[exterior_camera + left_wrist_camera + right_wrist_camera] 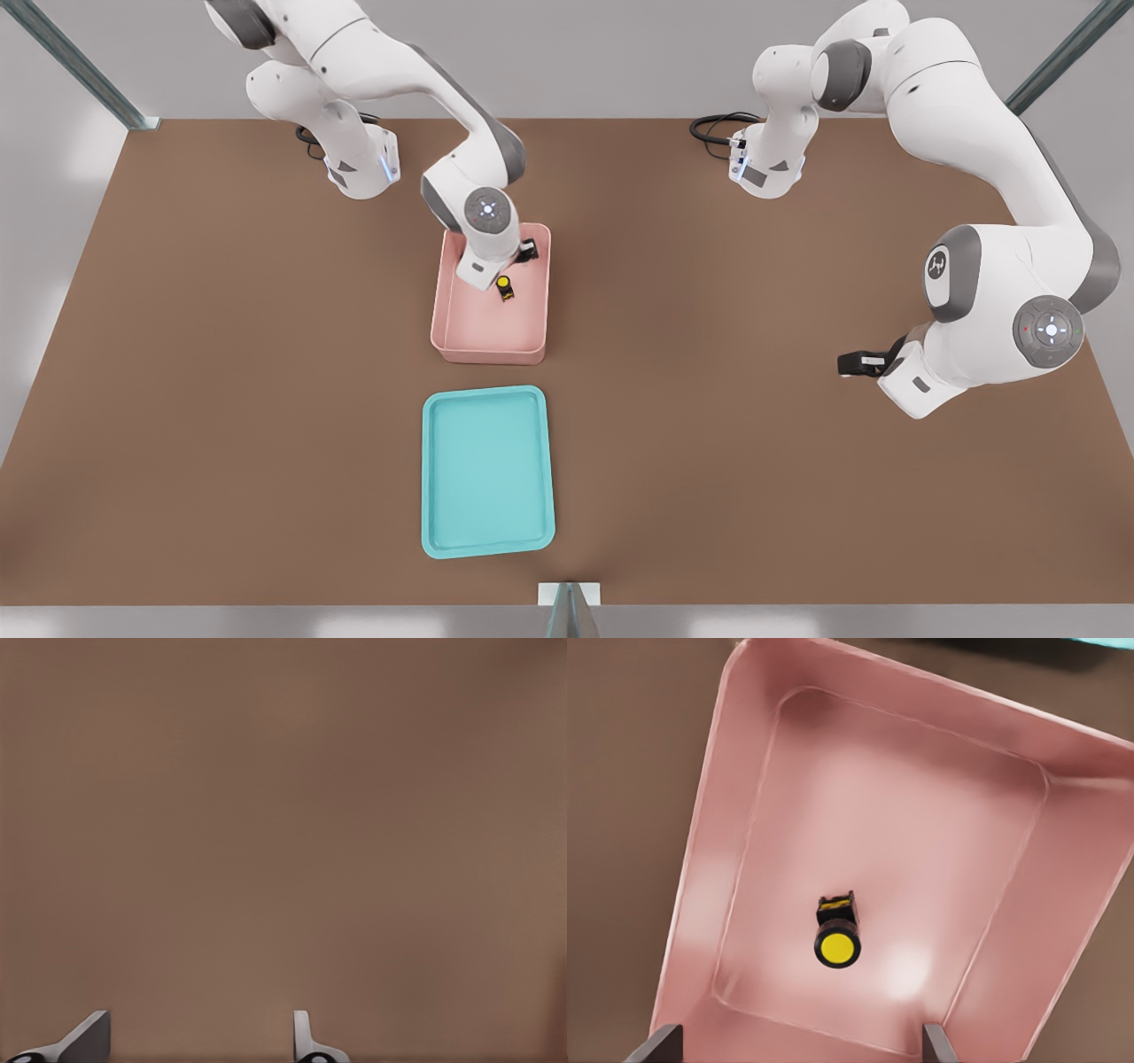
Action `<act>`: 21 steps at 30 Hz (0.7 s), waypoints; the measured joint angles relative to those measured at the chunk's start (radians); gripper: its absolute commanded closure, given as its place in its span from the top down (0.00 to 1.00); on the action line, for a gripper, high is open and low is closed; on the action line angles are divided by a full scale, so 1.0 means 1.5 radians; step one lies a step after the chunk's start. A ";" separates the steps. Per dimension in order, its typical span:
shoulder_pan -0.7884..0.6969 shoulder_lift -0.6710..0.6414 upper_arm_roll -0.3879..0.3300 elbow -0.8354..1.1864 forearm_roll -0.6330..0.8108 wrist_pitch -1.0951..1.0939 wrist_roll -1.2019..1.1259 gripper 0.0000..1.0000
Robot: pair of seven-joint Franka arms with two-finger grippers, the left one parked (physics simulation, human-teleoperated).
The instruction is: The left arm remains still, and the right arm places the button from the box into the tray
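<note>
While I hover — gripper (802,1047): spread wide, empty, above box (461,337)
button (836,936): ungrasped
tray (438,532): awaiting it

Button in the pink box, seen from the wrist.

The button (837,939), yellow cap toward the camera and black body behind, lies on the floor of the box (735,797), apart from its walls. The gripper (802,1047) hangs above, its two fingertips (660,1043) spread wide, with the button between them and farther in.
</note>
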 measured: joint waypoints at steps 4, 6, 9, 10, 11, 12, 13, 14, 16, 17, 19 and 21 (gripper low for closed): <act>0.009 0.023 -0.019 -0.029 -0.004 0.087 0.063 1.00; 0.012 0.013 -0.042 -0.073 -0.006 0.132 0.083 1.00; 0.018 0.009 -0.042 -0.095 -0.008 0.178 0.107 1.00; 0.022 0.009 -0.040 -0.097 -0.008 0.189 0.113 1.00; 0.023 0.011 -0.036 -0.100 -0.009 0.200 0.119 1.00; 0.024 0.012 -0.033 -0.107 -0.009 0.211 0.124 1.00; 0.024 0.012 -0.027 -0.125 -0.010 0.226 0.129 1.00; 0.026 0.013 -0.023 -0.145 -0.010 0.244 0.133 1.00; 0.028 0.013 -0.020 -0.171 -0.015 0.276 0.140 1.00; 0.029 0.013 -0.020 -0.178 -0.017 0.288 0.143 1.00; 0.028 0.013 -0.020 -0.200 -0.020 0.316 0.146 1.00; 0.027 0.012 -0.020 -0.219 -0.022 0.343 0.148 1.00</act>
